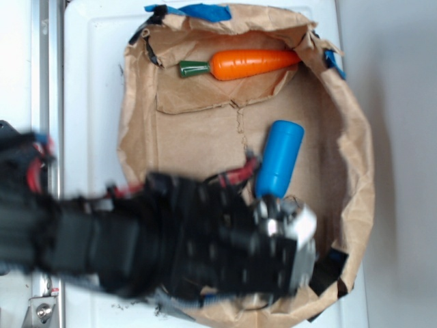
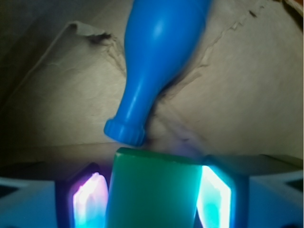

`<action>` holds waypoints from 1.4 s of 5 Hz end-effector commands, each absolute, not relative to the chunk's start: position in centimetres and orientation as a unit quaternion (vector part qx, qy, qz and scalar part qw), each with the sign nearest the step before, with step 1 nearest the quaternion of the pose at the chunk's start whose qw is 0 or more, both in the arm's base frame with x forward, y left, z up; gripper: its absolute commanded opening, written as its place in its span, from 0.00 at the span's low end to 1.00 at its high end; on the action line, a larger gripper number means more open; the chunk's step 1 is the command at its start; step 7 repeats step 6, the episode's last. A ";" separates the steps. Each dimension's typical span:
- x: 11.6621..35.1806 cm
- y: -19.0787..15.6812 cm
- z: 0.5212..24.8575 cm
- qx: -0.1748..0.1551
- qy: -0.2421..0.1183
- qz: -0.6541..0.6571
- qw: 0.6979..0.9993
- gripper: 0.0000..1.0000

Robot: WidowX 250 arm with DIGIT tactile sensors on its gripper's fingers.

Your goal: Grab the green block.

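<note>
between the two lit pads (image 2: pixel 90 202) of my gripper (image 2: pixel 154 202) sits the green block (image 2: pixel 154 190), its far edge just beside the blue bottle (image 2: pixel 159 57) mouth. i judge the fingers are narrow around it; i should squeeze evenly and lift straight, away from the bottle

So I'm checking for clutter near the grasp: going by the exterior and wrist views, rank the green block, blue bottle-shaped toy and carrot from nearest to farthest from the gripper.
1. Green block: between the gripper fingers.
2. Blue bottle-shaped toy: just beyond, neck toward the gripper.
3. Carrot: far end of the paper bag.
</note>
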State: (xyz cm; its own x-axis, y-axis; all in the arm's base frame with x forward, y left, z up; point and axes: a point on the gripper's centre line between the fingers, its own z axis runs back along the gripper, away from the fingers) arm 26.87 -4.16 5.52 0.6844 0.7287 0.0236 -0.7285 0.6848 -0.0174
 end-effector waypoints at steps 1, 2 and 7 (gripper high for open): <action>29.2 0.7 13.7 -0.007 -0.048 0.219 0.974 0.00; 29.9 0.4 15.4 0.001 -0.038 0.095 0.995 0.00; 29.8 0.5 18.1 -0.018 -0.062 -0.096 0.993 0.00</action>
